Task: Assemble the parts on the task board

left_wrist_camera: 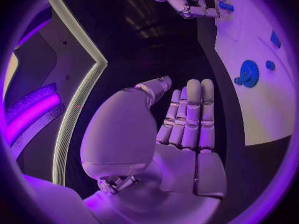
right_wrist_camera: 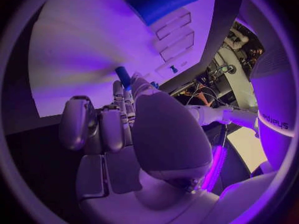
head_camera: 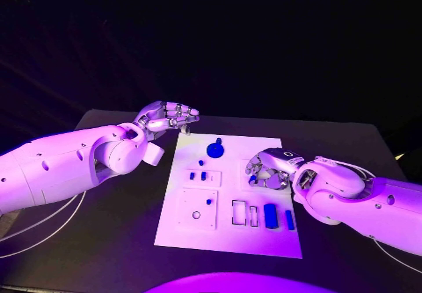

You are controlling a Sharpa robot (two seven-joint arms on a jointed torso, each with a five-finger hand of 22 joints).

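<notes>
Task board [head_camera: 230, 235]: white. Gear [head_camera: 214, 148], pegs [head_camera: 197, 176] and blocks [head_camera: 271, 216]: blue. Surface [head_camera: 105, 244]: black. Both hands [head_camera: 169, 116] [head_camera: 266, 171]: silver; arms [head_camera: 61, 168]: white.

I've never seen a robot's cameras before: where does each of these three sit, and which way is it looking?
Head view: on the robot's head, looking down at the task board; both arms, left hand, right hand show.
Left wrist view: behind the left hand, facing the board's edge.
Right wrist view: behind the right hand, which pinches a blue part over the board.
Head and left wrist views share the blue gear.
</notes>
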